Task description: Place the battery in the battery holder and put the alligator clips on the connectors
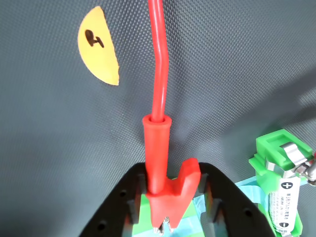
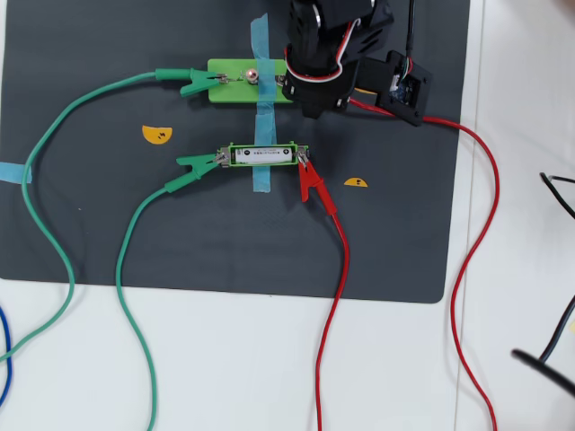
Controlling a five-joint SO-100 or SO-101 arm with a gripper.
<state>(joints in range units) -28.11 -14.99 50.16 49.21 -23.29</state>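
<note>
In the wrist view my gripper [image 1: 170, 200] is shut on a red alligator clip [image 1: 165, 190]. Its wire rises straight up and its metal jaws point down onto the light-green block [image 1: 145, 210]. Overhead, my arm [image 2: 328, 54] covers that block's [image 2: 229, 79] right end, so its connector there is hidden. A green clip [image 2: 193, 81] bites the left connector. The white battery [image 2: 262, 155] lies in the bright-green battery holder [image 2: 235, 155], with a green clip [image 2: 198, 163] on its left tab and a red clip [image 2: 310, 180] on its right. The holder [image 1: 274, 148] and battery [image 1: 285, 207] also show at the wrist view's lower right.
Blue tape [image 2: 260, 117] pins both green parts to the black mat [image 2: 108, 224]. Three orange half-disc stickers [image 2: 155, 134] [image 2: 356, 182] lie on the mat. Red wires [image 2: 472, 269] and green wires [image 2: 54, 215] trail over the white table toward the front edge.
</note>
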